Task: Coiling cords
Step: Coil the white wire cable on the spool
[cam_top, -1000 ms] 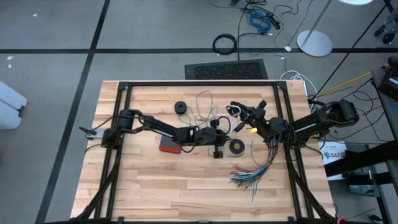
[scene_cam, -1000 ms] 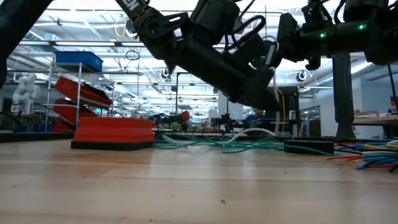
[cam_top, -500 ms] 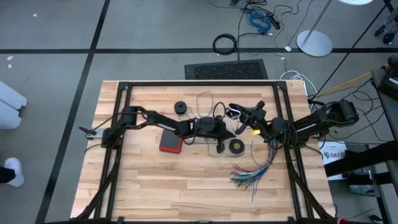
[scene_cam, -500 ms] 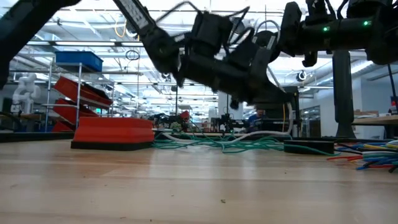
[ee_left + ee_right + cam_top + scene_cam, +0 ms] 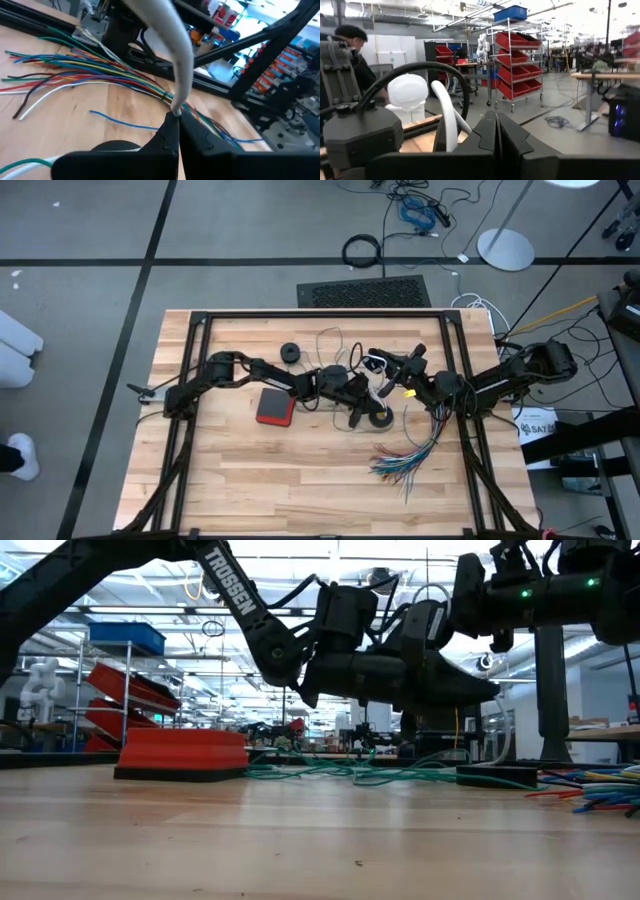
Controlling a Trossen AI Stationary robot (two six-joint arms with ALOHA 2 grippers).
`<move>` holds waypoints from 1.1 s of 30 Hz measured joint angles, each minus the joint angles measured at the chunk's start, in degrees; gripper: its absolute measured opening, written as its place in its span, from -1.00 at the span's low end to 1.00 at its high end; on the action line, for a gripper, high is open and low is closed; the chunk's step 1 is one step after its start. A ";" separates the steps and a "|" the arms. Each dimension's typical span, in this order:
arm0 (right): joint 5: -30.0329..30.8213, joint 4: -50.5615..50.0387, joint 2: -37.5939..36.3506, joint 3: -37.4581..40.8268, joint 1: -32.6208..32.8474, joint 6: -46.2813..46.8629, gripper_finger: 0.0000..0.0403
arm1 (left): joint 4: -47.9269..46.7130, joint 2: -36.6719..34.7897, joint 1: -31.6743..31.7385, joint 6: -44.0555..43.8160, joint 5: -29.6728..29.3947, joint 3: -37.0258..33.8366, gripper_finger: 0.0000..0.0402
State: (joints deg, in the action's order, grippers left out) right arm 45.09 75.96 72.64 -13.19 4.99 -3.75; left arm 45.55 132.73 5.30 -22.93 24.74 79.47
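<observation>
White cord [image 5: 181,65] is pinched at the tips of the left gripper [image 5: 174,116], whose fingers are clenched together on it; the cord rises in a curve away from the tips. That gripper [image 5: 372,402] sits at mid-table, just beside a small black ring [image 5: 381,417]. The right gripper [image 5: 385,360] is closed tight, raised above the table near the far rail, with a loop of white cord [image 5: 448,117] beside its fingers. Teal-green cord [image 5: 350,775] lies loose on the wooden table [image 5: 230,480] under both arms. A fanned wire bundle [image 5: 408,457] lies nearer the front edge, a red block [image 5: 272,407] towards the left.
</observation>
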 joint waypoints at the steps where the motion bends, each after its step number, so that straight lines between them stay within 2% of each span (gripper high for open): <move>1: -0.18 0.61 0.02 0.11 0.00 0.74 -1.00 | -0.05 0.00 0.19 -0.62 -0.12 0.21 -1.00; 11: -1.95 13.92 0.02 0.62 0.37 -0.44 -1.00 | -1.44 0.01 0.96 -0.79 -0.89 0.37 -1.00; 17: -3.56 13.92 0.00 -0.23 0.23 -0.94 -1.00 | -2.26 0.00 0.94 -0.77 -0.93 0.37 -1.00; 33: -7.93 13.95 -4.19 -7.65 0.26 -14.65 -1.00 | -2.64 0.00 -0.35 -0.51 -1.23 0.37 -1.00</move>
State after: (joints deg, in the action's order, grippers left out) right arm 37.17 89.91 68.45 -20.84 5.26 -18.40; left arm 42.92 132.73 4.95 -23.44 23.51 79.83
